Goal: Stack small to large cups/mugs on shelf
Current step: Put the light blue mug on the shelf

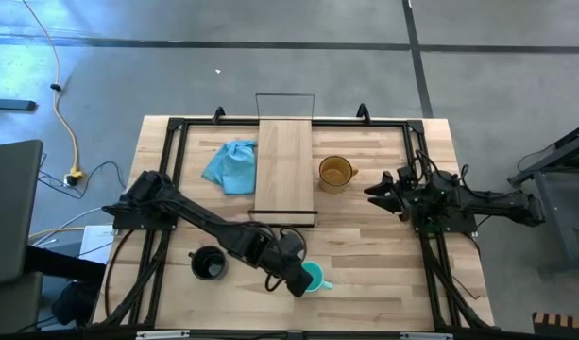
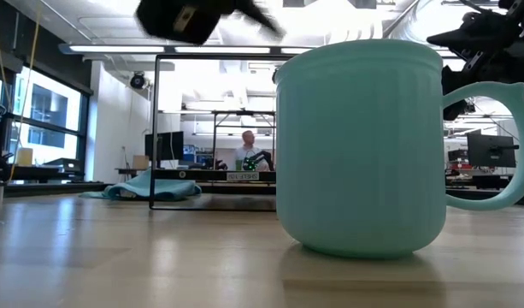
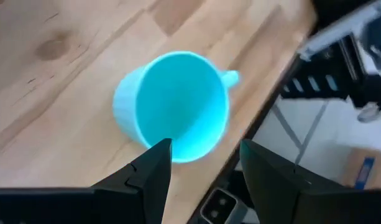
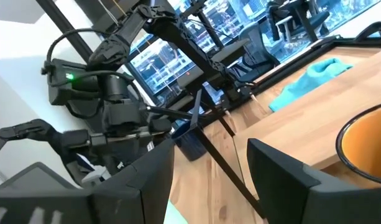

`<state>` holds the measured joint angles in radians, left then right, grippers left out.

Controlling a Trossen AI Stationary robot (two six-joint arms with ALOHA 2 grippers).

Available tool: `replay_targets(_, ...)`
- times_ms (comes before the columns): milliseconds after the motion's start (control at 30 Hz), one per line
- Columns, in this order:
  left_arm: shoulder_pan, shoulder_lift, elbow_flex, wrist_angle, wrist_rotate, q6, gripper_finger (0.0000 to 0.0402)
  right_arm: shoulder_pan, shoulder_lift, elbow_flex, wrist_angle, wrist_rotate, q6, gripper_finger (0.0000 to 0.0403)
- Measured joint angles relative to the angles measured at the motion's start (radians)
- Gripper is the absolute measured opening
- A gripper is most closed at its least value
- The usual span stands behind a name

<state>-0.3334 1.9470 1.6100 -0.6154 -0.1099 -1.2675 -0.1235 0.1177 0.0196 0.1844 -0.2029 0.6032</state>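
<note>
1. Light-wood plank tabletop, framed by black rails, standing on a grey concrete floor crossed by dark lines.
2. Narrow light-wood shelf lying along the middle of the far half, a thin black wire frame at each end.
3. Crumpled light blue cloth just beside the shelf's left edge.
4. Amber-orange mug upright just right of the shelf, handle pointing right; its rim also visible in the right wrist view.
5. Black mug upright near the front left, well apart from the shelf.
6. Teal mug upright at the front edge, handle to the right; filling the low view and seen from above in the left wrist view.
7. Left gripper reached across the front of the tabletop, hovering at the teal mug's left rim; jaws part open, holding nothing, one finger over the near rim and the other outside it.
8. Right gripper waiting just right of the amber-orange mug, jaws parted and empty.
9. Yellow cable trailing over the floor at the left.
10. Beyond the table in the low view: a bright workshop with ceiling strip lights, large windows at left, benches with monitors, and a person seated far back.
</note>
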Motion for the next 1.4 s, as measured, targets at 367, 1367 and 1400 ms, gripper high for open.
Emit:
replay_targets(367, 0.004, 0.023, -0.001, -0.1, -0.02, -0.099, 0.0179, 0.0, 0.0, 0.0, 0.0, -0.006, -0.001, 0.0195)
replay_targets(1367, 0.02, 0.099, -0.003, -0.005, 0.05, -0.096, 0.0179, 0.0, 0.0, 0.0, -0.009, -0.02, -0.001, 0.0195)
replay_targets(1400, 0.02, 0.099, -0.003, 0.003, 0.05, -0.096, 0.0179, 0.0, -0.001, 0.0, -0.01, -0.025, -0.001, 0.0195)
